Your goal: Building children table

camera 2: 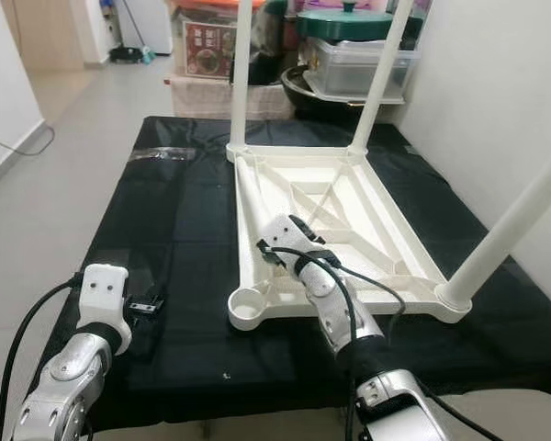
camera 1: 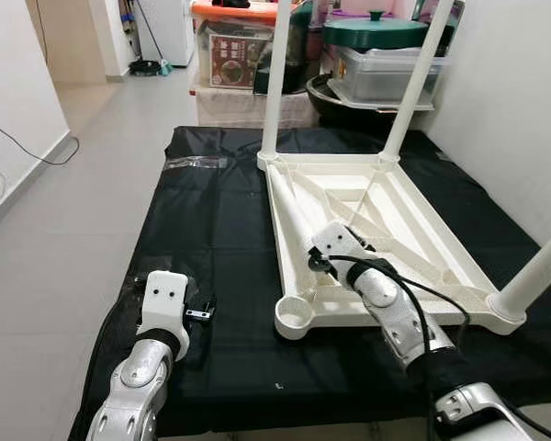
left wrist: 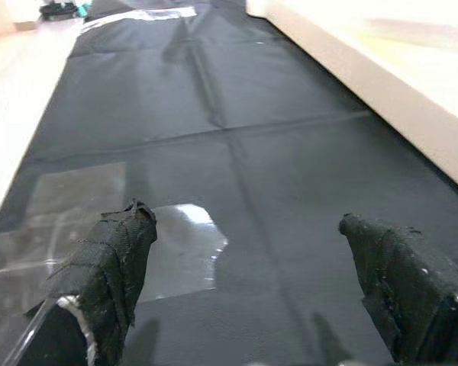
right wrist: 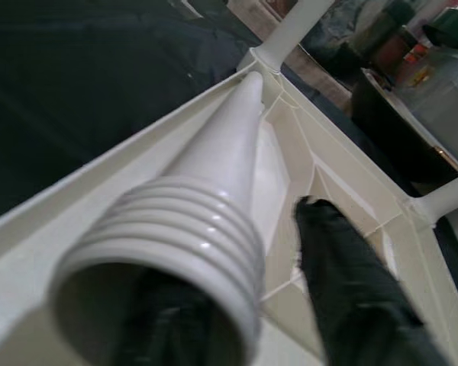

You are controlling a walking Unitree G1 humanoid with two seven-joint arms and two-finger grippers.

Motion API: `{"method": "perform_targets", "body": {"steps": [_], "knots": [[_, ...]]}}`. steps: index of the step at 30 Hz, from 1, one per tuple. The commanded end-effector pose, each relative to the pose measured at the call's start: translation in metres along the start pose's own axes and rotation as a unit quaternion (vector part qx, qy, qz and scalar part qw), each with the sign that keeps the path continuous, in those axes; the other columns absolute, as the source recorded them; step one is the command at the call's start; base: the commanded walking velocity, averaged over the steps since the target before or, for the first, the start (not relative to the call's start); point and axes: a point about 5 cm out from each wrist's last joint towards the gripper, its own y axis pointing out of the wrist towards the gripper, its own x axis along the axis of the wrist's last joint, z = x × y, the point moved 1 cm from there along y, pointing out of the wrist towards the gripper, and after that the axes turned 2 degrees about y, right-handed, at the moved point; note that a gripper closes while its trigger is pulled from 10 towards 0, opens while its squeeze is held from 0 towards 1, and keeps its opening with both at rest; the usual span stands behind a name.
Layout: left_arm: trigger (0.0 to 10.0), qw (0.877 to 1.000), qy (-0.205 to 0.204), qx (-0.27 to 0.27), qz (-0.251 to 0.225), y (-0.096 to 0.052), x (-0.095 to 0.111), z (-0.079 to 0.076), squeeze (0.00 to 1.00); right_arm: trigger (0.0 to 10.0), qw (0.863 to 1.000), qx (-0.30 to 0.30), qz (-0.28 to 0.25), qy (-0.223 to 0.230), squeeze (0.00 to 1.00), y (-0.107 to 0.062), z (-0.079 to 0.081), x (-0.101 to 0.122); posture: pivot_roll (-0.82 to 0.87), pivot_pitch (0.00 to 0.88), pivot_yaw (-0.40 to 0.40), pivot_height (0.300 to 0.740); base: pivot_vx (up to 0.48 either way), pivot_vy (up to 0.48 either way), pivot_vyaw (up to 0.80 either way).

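- Children table top [camera 1: 413,230], white plastic, lies upside down on a black cloth [camera 1: 211,230] over a table. 3 legs are screwed in and stand up: 2 at the far corners [camera 1: 277,83], 1 at the near right corner [camera 1: 533,285].
- The near left socket [camera 1: 295,317] is empty. Judged well along: 1 leg left to fit.
- The 4th leg [right wrist: 206,198] lies loose inside the upturned top along its left rail, threaded end toward the robot, thin end toward the far corner.
- Right tool [camera 1: 335,241] reaches into the tray at that threaded end. The wrist view shows 1 black finger [right wrist: 343,274] beside the thread and the other inside the open mouth of the leg. The jaws straddle the leg's wall, but I cannot tell whether they have clamped.
- Step in hand, as I judge it: pick up the last leg.
- To do it well: grip just below the ribbed thread, not on it, so the thread stays free. Lift clear of the rail, tip the leg upright, centre the thread over the empty socket, then turn. The tapered plastic looks slick; a shallow pinch may slip.
- Left tool [left wrist: 244,290] hovers low over the cloth, left of the table top, fingers [left wrist: 107,267] spread wide, holding nothing.
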Motion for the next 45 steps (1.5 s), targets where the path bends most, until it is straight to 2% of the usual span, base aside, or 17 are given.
{"method": "perform_targets", "body": {"steps": [1,12,19,20,21,23,25,26,31,33,34,36,39,40,41,43,45], "knots": [[10.0,1.000,0.004,0.000,0.004,0.000,-0.003,-0.001,0.00,0.0,1.000,0.003,-0.002,0.016,0.00,0.000,0.008,-0.001,0.09,0.000,-0.090,0.740,0.000,0.000,0.00],[10.0,1.000,0.008,0.005,0.006,0.000,-0.006,0.000,0.00,0.0,0.999,0.018,-0.027,0.038,0.00,0.003,0.027,0.011,0.10,0.000,-0.096,0.740,0.000,0.000,0.00],[10.0,1.000,0.008,0.006,0.005,0.000,-0.005,0.000,0.00,0.0,0.995,-0.005,-0.049,0.081,0.00,0.003,0.013,0.017,0.10,0.000,-0.096,0.740,0.000,0.000,0.00],[10.0,1.000,0.005,0.008,0.005,0.000,-0.006,0.000,0.00,0.0,0.993,0.004,-0.070,0.092,0.00,-0.002,0.000,0.017,0.09,0.000,-0.095,0.740,0.000,0.000,0.00],[10.0,1.000,0.005,0.008,0.005,0.000,-0.006,0.000,0.00,0.0,0.993,0.004,-0.070,0.092,0.00,-0.002,0.000,0.017,0.09,0.000,-0.095,0.740,0.000,0.000,0.00],[10.0,1.000,-0.008,0.012,0.005,-0.001,-0.007,0.002,0.00,0.0,0.988,0.015,-0.100,0.119,0.00,-0.017,-0.036,0.014,0.07,0.000,-0.089,0.740,0.000,0.000,0.00],[10.0,1.000,-0.014,0.014,0.005,-0.001,-0.007,0.003,0.00,0.0,0.986,0.019,-0.110,0.126,0.00,-0.023,-0.048,0.013,0.07,0.000,-0.086,0.740,0.000,0.000,0.00],[10.0,0.998,-0.065,0.012,0.000,-0.001,-0.004,0.002,0.00,0.0,0.980,0.030,-0.120,0.156,0.00,-0.039,-0.068,0.005,0.05,0.000,-0.080,0.740,0.000,0.000,0.00],[10.0,0.992,-0.129,0.009,-0.012,0.000,0.002,0.002,0.00,0.0,0.969,0.047,-0.124,0.206,0.00,-0.055,-0.080,-0.005,0.05,0.000,-0.080,0.740,0.000,0.000,0.00],[10.0,0.992,-0.129,0.009,-0.012,0.000,0.002,0.002,0.00,0.0,0.969,0.047,-0.124,0.206,0.00,-0.055,-0.080,-0.005,0.05,0.000,-0.080,0.740,0.000,0.000,0.00],[10.0,0.979,-0.199,0.000,-0.035,0.001,0.013,0.002,0.00,0.0,0.954,0.084,-0.132,0.257,0.00,-0.063,-0.076,-0.008,0.04,0.000,-0.073,0.740,0.000,0.000,0.00],[10.0,0.974,-0.223,-0.005,-0.042,0.001,0.016,0.003,0.00,0.0,0.947,0.099,-0.136,0.274,0.00,-0.066,-0.073,-0.009,0.04,0.000,-0.073,0.740,0.000,0.000,0.00],[10.0,0.938,-0.331,-0.063,-0.084,-0.001,0.034,-0.007,0.00,0.0,0.912,0.171,-0.144,0.343,0.00,-0.072,-0.048,-0.013,0.04,0.000,-0.076,0.740,0.000,0.000,0.00],[10.0,0.938,-0.331,-0.063,-0.084,-0.001,0.034,-0.007,0.00,0.0,0.912,0.171,-0.144,0.343,0.00,-0.072,-0.048,-0.013,0.04,0.000,-0.076,0.740,0.000,0.000,0.00],[10.0,0.925,-0.358,-0.079,-0.099,-0.003,0.040,-0.009,0.00,0.0,0.902,0.184,-0.145,0.361,0.00,-0.073,-0.042,-0.014,0.04,0.000,-0.076,0.740,0.000,0.000,0.00],[10.0,0.882,-0.434,-0.130,-0.130,-0.011,0.053,-0.014,0.00,0.0,0.855,0.202,-0.153,0.452,0.00,-0.073,-0.032,-0.016,0.06,0.000,-0.090,0.740,0.000,0.000,0.00],[10.0,0.882,-0.434,-0.130,-0.130,-0.011,0.053,-0.014,0.00,0.0,0.855,0.202,-0.153,0.452,0.00,-0.073,-0.032,-0.016,0.06,0.000,-0.090,0.740,0.000,0.000,0.00]]}}
